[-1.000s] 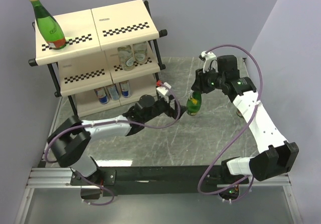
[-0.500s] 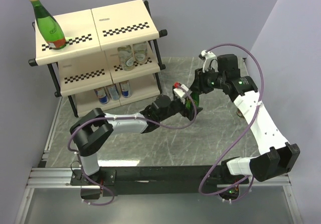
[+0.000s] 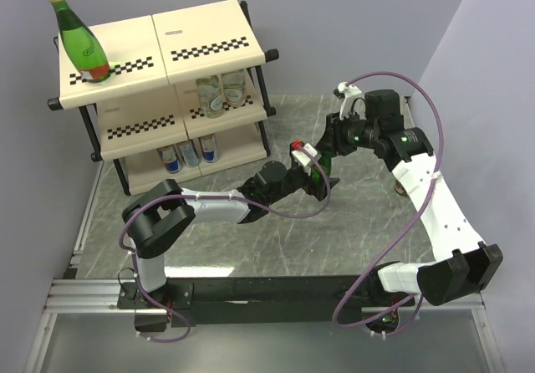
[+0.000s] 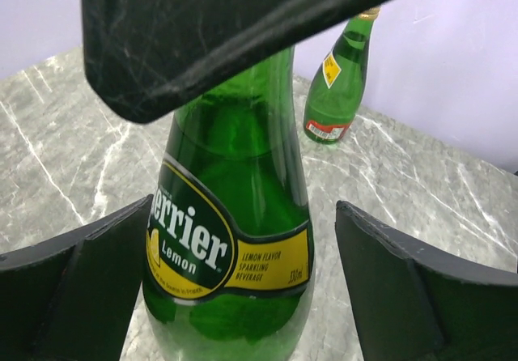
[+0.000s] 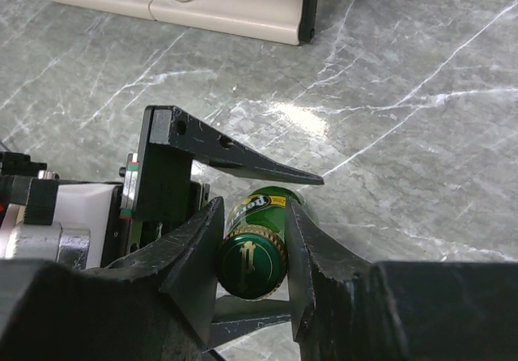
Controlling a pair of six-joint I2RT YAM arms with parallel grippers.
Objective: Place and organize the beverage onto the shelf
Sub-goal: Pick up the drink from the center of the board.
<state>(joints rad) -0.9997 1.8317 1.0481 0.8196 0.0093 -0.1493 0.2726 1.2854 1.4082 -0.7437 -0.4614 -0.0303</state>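
A green glass Perrier bottle (image 4: 231, 239) hangs upright above the marble table, held by my right gripper, between both grippers. My right gripper (image 5: 252, 244) is shut on its gold-rimmed cap (image 5: 252, 262) from above; in the top view it (image 3: 329, 147) sits over the bottle (image 3: 323, 172). My left gripper (image 4: 243, 215) is open, with one finger on each side of the bottle's body; the right finger is apart from the glass, and I cannot tell if the left one touches. A second green bottle (image 4: 336, 82) stands farther back. A third (image 3: 82, 43) stands on the shelf's (image 3: 209, 51) top tier.
Two short clear bottles (image 3: 221, 93) stand on the shelf's middle tier and blue-silver cans (image 3: 189, 152) on the bottom tier. The shelf's base edge (image 5: 243, 17) shows in the right wrist view. Walls close in at the left, back and right.
My left arm has reached right across the table and its open fingers now flank the bottle. My right gripper has stayed shut on the cap.
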